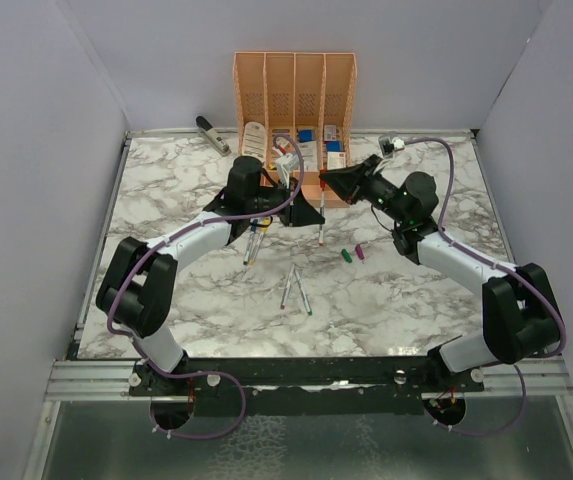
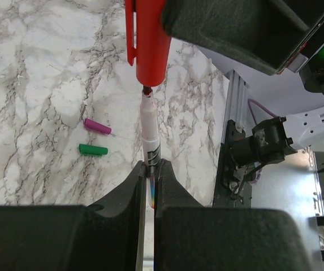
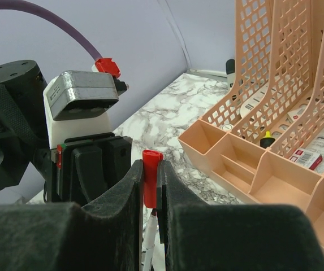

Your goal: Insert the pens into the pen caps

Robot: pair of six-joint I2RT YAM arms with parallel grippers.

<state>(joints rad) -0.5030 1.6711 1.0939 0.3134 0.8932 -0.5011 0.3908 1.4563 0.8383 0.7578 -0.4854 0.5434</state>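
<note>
In the left wrist view my left gripper (image 2: 149, 167) is shut on a white pen (image 2: 149, 127) that points up at a red pen cap (image 2: 150, 48). The pen's dark tip sits just at the cap's open mouth. My right gripper (image 3: 150, 167) is shut on that red cap (image 3: 151, 178), with the pen (image 3: 150, 240) showing below it. From above, both grippers meet in front of the organiser, left gripper (image 1: 311, 213) and right gripper (image 1: 328, 184), with the pen (image 1: 321, 228) between them. A purple cap (image 1: 360, 252) and a green cap (image 1: 346, 256) lie on the table. Several loose pens (image 1: 296, 288) lie nearby.
A peach desk organiser (image 1: 294, 90) with small items stands at the back of the marble table, close behind the grippers. A grey stapler (image 1: 211, 133) lies at the back left. Two more pens (image 1: 253, 243) lie under the left forearm. White walls enclose the table.
</note>
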